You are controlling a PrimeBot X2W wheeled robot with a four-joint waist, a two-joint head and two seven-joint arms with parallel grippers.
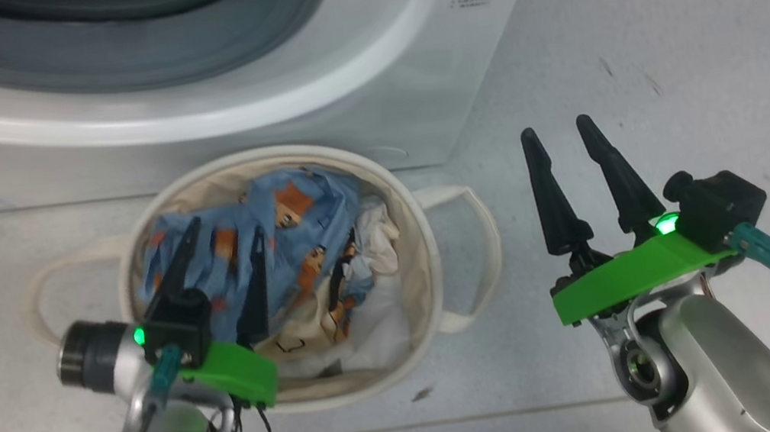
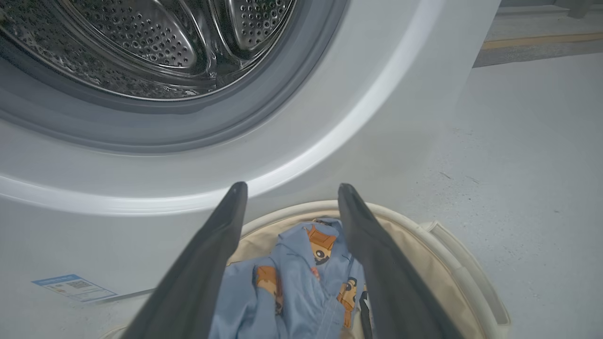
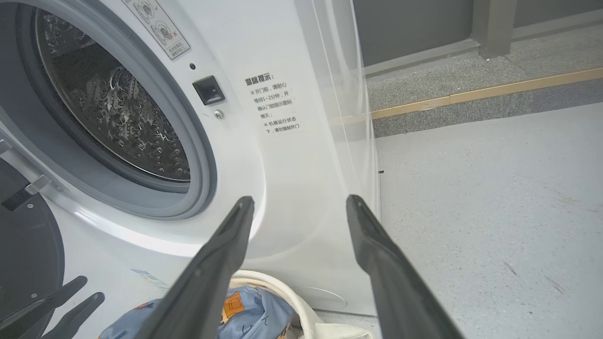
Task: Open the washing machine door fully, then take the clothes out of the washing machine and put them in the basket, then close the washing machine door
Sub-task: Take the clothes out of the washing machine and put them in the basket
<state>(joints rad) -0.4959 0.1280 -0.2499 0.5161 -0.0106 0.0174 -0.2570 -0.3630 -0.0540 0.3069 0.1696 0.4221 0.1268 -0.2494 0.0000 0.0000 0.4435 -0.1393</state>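
The washing machine point(image 1: 303, 90) stands with its opening uncovered, and its steel drum point(image 2: 141, 42) holds no fabric that I can see. Its door point(image 3: 26, 256) is swung open at the left of the right wrist view. The cream basket point(image 1: 430, 255) sits on the floor right in front of the machine. In it lie the blue and cream bear-print clothes point(image 1: 296, 238) point(image 2: 301, 282). My left gripper point(image 1: 225, 230) hangs open just over the clothes, fingers spread, gripping nothing. My right gripper point(image 1: 555, 129) is open and empty above the floor, right of the basket.
Grey floor point(image 1: 675, 46) stretches to the right of the machine. A dark latch socket point(image 3: 208, 90) sits beside the grey gasket point(image 3: 198, 155). A blue label point(image 2: 70, 287) marks the machine's lower left corner. A raised kerb with a yellow strip point(image 3: 494, 89) runs behind.
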